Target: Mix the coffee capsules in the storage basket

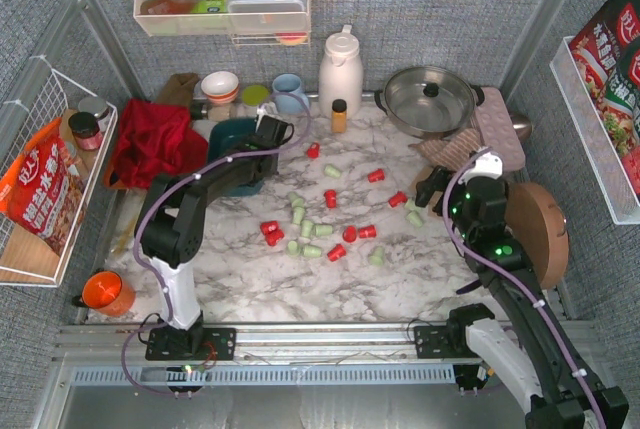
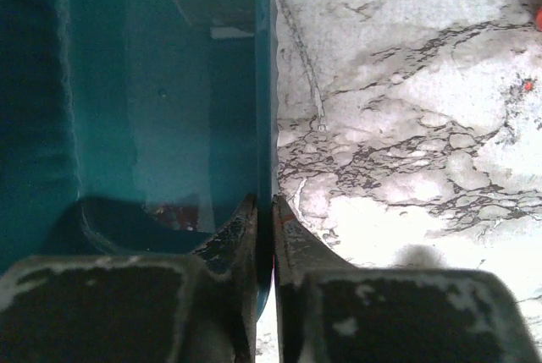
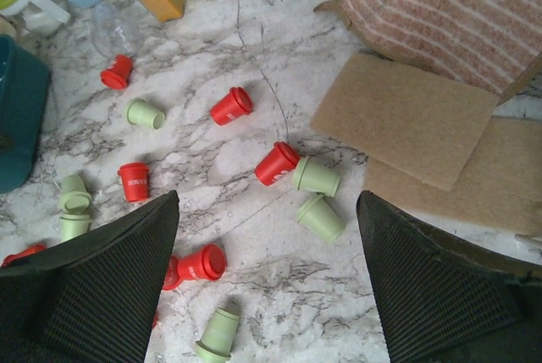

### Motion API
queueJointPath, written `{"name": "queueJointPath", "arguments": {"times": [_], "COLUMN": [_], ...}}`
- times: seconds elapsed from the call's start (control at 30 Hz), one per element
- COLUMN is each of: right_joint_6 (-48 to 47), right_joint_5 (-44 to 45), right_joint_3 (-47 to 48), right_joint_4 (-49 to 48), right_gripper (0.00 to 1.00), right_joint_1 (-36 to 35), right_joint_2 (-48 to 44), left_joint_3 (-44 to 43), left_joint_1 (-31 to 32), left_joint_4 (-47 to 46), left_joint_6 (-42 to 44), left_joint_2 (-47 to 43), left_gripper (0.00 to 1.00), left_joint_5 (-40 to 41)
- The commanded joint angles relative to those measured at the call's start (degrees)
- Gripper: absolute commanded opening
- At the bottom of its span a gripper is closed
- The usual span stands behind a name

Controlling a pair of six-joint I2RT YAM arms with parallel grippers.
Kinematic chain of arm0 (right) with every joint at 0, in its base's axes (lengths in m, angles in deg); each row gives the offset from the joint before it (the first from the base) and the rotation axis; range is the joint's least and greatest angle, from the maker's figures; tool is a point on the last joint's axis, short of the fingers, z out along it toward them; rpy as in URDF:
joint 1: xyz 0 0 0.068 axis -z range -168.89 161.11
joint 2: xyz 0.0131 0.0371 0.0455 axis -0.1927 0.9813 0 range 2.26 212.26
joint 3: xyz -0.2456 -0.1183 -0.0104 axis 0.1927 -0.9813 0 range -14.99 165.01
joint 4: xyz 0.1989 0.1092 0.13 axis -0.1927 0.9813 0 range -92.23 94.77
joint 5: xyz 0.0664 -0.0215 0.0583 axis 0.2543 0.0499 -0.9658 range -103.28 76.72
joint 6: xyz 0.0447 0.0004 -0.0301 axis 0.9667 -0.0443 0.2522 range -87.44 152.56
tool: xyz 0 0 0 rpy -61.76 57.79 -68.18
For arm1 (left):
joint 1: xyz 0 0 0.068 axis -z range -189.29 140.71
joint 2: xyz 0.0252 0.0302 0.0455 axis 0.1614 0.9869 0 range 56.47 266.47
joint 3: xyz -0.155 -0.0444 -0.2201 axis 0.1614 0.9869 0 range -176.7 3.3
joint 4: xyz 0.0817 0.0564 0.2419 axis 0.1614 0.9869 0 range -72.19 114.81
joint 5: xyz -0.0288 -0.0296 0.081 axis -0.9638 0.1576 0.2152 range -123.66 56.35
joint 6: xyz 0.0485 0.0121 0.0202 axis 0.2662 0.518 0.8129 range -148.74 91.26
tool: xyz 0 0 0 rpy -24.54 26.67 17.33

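While capsules [image 1: 330, 199] lie scattered on table [image 1: 250, 289], basket [image 2: 152, 109] looks bare, mixing not begun; L gripper [image 2: 264, 211] pinches its wall, R gripper [image 3: 267, 236] gapes wide.

White Chinese characters are printed on the orange bag [image 1: 40, 189] at the left of the top view and on the red packets [image 1: 612, 54] at upper right, but they are too small to read. A red capsule [image 3: 134, 181] on the surface carries a white printed word that is illegible.

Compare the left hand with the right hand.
The left hand is shut on the wall of the storage basket; the right hand is open, gripping nothing. The left hand sits at the basket; the right hand hangs over scattered coffee capsules. Both have dark fingers.
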Motion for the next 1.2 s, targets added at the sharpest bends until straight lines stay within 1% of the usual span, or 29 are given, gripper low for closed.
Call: {"name": "queueJointPath", "arguments": {"times": [0.0, 0.07, 0.2, 0.3, 0.37, 0.4, 0.47, 0.57, 0.67, 0.7, 0.77, 0.83, 0.93, 1.03, 1.1, 1.17], "right_joint_6": [1.01, 1.33, 1.84, 1.42, 0.87, 0.68, 0.25, -0.24, -0.48, -0.67, -0.79, -0.84, -1.22, -1.89, -2.30, -3.01], "right_joint_5": [0.01, -0.14, -0.63, -1.07, -1.05, -0.98, -0.95, -0.87, -0.95, -0.84, 0.06, 1.37, 2.61, 2.46, 2.21, 1.82], "right_joint_3": [-0.67, -0.72, -0.81, -0.42, -0.28, -0.41, -0.54, -0.99, -1.62, -1.84, -2.43, -3.02, -3.54, -3.33, -3.05, -1.82], "right_joint_4": [-2.94, -3.29, -4.00, -3.98, -4.02, -4.15, -4.59, -5.65, -6.38, -6.39, -6.11, -5.62, -5.34, -5.34, -5.20, -3.84], "right_gripper": [0.90, 0.90, 0.90, 0.90, 0.90, 0.90, 0.89, 0.89, 0.86, 0.84, 0.81, 0.79, 0.77, 0.73, 0.71, 0.69], "right_joint_1": [-0.04, -0.04, -0.08, -0.04, -0.08, -0.05, -0.05, -0.05, -0.04, -0.04, -0.04, -0.08, -0.04, -0.04, -0.04, -0.04], "right_joint_2": [2.05, 3.49, 7.13, 9.23, 10.04, 10.45, 11.20, 12.46, 13.34, 13.71, 14.65, 16.10, 19.01, 21.95, 23.63, 24.82], "left_joint_3": [-0.15, 0.32, 1.09, 1.87, 2.32, 2.51, 3.22, 5.40, 8.36, 9.59, 12.81, 17.44, 26.44, 34.91, 37.00, 36.24], "left_joint_1": [-0.07, -0.10, -0.08, -0.02, -0.02, -0.06, 0.00, -0.06, -0.03, -0.03, -0.03, -0.01, -0.01, -0.01, -0.04, -0.10], "left_joint_4": [1.68, 1.28, -0.35, -2.29, -3.72, -4.32, -5.74, -8.49, -10.82, -11.51, -13.53, -17.48, -26.42, -37.01, -40.69, -39.92], "left_joint_6": [-6.04, -6.78, -7.01, -6.80, -6.13, -5.61, -3.67, 0.61, 5.45, 7.07, 9.64, 11.68, 13.57, 14.48, 13.17, 11.52], "left_joint_2": [0.24, 0.09, -0.89, -3.43, -5.94, -7.25, -10.58, -16.07, -21.85, -23.76, -27.61, -31.57, -38.29, -43.12, -44.76, -45.73], "left_gripper": [0.20, 0.29, 0.41, 0.49, 0.60, 0.63, 0.71, 0.86, 0.97, 0.99, 0.99, 0.99, 0.99, 0.99, 0.99, 0.99], "left_joint_5": [3.38, 4.05, 2.71, 0.77, -0.81, -1.32, -3.03, -6.85, -10.63, -11.85, -13.94, -16.03, -17.93, -16.98, -15.12, -14.19]}}
